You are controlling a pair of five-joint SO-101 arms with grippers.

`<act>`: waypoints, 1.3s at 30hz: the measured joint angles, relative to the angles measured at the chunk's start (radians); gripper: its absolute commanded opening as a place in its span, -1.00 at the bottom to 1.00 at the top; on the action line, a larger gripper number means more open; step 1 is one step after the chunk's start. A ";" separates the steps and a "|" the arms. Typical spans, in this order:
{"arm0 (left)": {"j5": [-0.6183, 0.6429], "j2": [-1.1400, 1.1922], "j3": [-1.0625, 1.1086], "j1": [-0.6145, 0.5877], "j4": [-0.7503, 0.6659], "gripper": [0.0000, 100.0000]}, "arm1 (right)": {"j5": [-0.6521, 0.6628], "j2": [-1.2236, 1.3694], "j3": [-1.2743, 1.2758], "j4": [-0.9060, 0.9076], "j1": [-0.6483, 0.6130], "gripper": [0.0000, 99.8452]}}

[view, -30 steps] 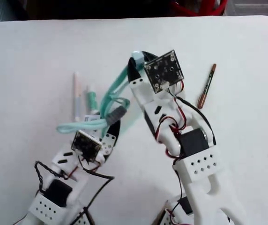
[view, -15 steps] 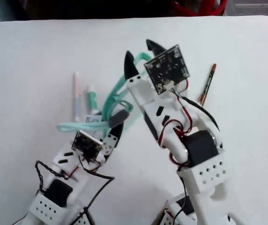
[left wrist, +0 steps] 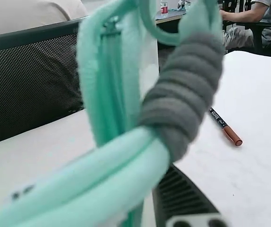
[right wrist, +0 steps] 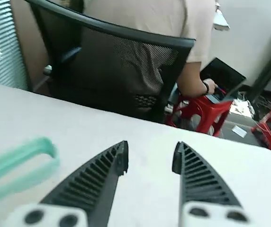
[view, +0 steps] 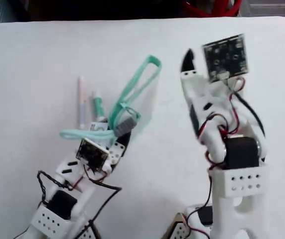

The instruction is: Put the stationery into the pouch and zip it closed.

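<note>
While clenched on pouch [view: 131, 91], left pincer [view: 121, 136] near two pens [view: 82, 99]; right pincer [right wrist: 150, 152] parted, empty; from left wrist, brown pen [left wrist: 225, 126] beyond pouch.

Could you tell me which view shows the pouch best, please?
The high view, which shows the whole pouch. The left wrist view gives a close-up of its teal rim, and the right wrist view catches one end.
</note>
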 measured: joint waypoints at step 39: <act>0.000 -0.002 0.000 -0.003 0.028 -0.92 | -0.074 0.760 0.288 -0.453 0.236 -0.81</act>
